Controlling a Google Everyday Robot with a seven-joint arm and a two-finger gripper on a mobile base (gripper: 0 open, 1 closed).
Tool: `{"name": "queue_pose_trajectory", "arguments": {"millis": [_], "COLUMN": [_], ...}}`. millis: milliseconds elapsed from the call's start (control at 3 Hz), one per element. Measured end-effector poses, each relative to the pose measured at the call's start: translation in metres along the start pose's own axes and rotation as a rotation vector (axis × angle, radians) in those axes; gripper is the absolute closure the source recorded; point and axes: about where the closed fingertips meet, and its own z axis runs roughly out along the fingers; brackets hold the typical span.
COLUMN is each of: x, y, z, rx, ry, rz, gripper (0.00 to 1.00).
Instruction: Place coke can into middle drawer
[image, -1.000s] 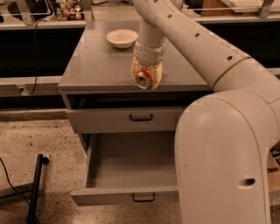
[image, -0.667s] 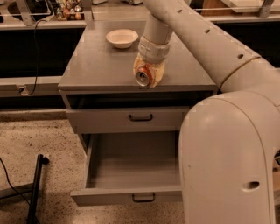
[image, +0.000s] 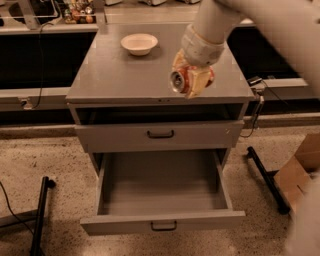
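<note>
The gripper (image: 193, 80) has jaws clamped on the can (image: 179, 80), held on its side, the open drawer (image: 125, 223) below and forward of them

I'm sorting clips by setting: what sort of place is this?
Probably a lab or workshop: a plain grey drawer cabinet on a speckled floor, dark benches behind, a cardboard box alongside. The gripper holds the coke can above the cabinet's front edge.

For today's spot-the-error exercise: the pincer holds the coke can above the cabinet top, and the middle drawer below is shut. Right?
Yes: the camera view shows the middle drawer shut. The pincer does hold the coke can above the cabinet top.
</note>
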Motion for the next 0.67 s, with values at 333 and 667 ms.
{"name": "queue_pose_trajectory", "arguments": {"millis": [333,667], "x": [0.018,0.020], "y": [0.066,0.088], "z": [0.004,0.022], "rx": [0.029,-0.020], "ry": [-0.077,-0.096], "rz": [0.323,0.432], "gripper": [1.00,1.00]}}
